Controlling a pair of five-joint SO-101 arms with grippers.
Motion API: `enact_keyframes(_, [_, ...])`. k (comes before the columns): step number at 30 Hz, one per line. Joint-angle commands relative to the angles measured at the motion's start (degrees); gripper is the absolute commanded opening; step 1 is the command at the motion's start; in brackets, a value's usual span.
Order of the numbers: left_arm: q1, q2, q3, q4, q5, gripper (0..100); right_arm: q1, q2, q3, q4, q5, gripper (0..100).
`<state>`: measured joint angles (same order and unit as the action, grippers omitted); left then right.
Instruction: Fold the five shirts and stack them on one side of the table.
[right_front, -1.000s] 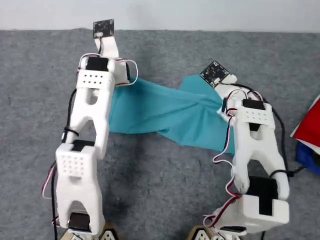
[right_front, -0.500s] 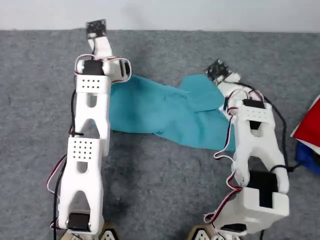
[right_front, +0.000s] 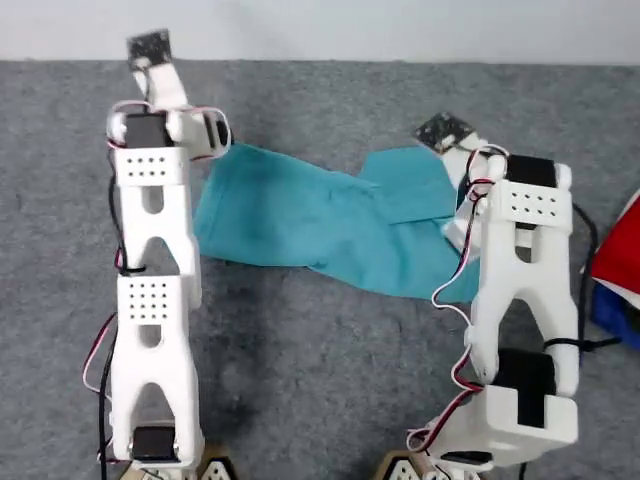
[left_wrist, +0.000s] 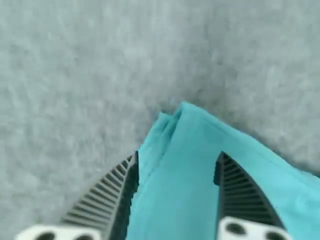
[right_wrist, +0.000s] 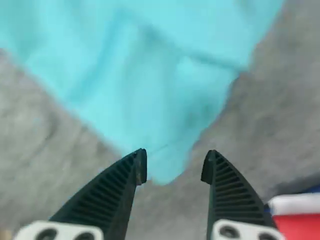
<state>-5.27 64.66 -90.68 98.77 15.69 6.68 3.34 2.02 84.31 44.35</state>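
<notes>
A teal shirt (right_front: 320, 225) lies spread on the grey table (right_front: 320, 400), running from the left arm (right_front: 150, 200) to the right arm (right_front: 525, 250), with a folded flap near its right end. In the left wrist view, my left gripper (left_wrist: 177, 157) is open, and a layered corner of the teal shirt (left_wrist: 200, 170) sits between its fingers. In the right wrist view, my right gripper (right_wrist: 176, 153) is open just above a lower edge of the teal shirt (right_wrist: 150, 75), with grey table beyond.
A red and white shirt (right_front: 617, 250) lies over a blue one (right_front: 610, 315) at the table's right edge; the red one (right_wrist: 295, 220) also shows in the right wrist view. A white wall (right_front: 320, 30) bounds the far side. Bare table lies in front of the shirt.
The left arm swung left and uncovered the shirt's left edge. The right arm drew back to the right. The shirt went from bunched and taut to lying flatter.
</notes>
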Motion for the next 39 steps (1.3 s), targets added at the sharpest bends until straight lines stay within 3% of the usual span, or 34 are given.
enact_keyframes(1, [2.37, -12.04, 10.68, 2.29, -4.04, 24, -0.31, -2.51, -2.55, 6.73, -0.09, 19.8])
enact_keyframes(5, [6.68, -26.9, 35.03, 2.2, -4.4, 25, -0.4, -2.86, -2.64, 10.59, -0.09, 20.7])
enact_keyframes(9, [9.49, -38.68, 59.91, 1.93, -3.6, 33, -0.48, -2.86, -2.64, 14.2, 0.79, 25.2])
enact_keyframes(13, [7.74, -42.64, 72.13, 1.93, 2.81, 39, -0.4, -2.42, -2.55, 16.48, 6.24, 25.4])
enact_keyframes(18, [3.43, -40.18, 73.89, 0.53, 10.37, 39, -0.22, -2.24, -2.29, 14.99, 7.74, 25.3])
enact_keyframes(26, [2.73, -26.9, 63.6, 1.93, 24.26, 39, -0.31, -2.68, 6.33, 8.31, 7.65, 25.2])
enact_keyframes(30, [5.1, -26.11, 63.34, 1.93, 26.37, 39, -0.4, -2.77, 7.3, 6.55, 7.65, 25.2])
enact_keyframes(39, [2.46, -19.78, 57.98, 1.85, 30.24, 39, -1.27, -2.86, 6.77, 6.55, 7.65, 25.2])
